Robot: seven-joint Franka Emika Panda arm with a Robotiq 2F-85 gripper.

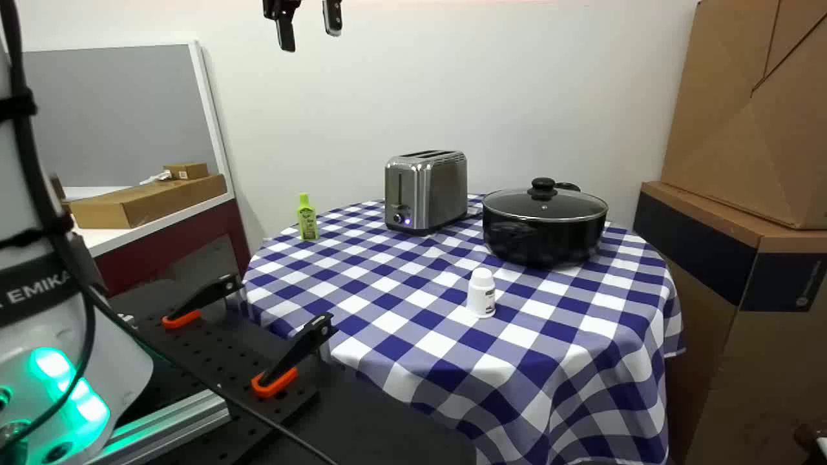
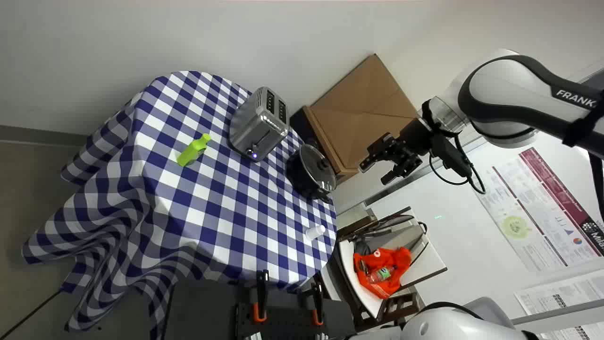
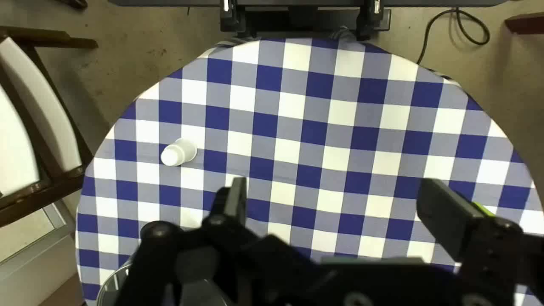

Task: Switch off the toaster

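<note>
With the fingers (image 1: 286, 33) wide apart and empty, treat the toaster (image 1: 428, 192) as probably rigid, slick and light enough to slide; contact only its lit knob (image 1: 398, 217).

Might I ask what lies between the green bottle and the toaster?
Only bare checked tablecloth lies between the green bottle and toaster, in both exterior views.

On the blue-and-white checked tablecloth (image 1: 375, 297) you have a black pot (image 1: 546, 236) with its glass lid (image 1: 517, 203) on, a small white bottle (image 1: 481, 296) upright near it, and a lime-green bottle (image 1: 307, 223) upright, well apart from both. In an exterior view you see a large cardboard box (image 1: 749, 116) stacked on a lower box (image 1: 701, 368). You also find, in an exterior view, a bright orange bundle (image 2: 389, 262) and a printed poster (image 2: 533, 208) with a dark-red band.
</note>
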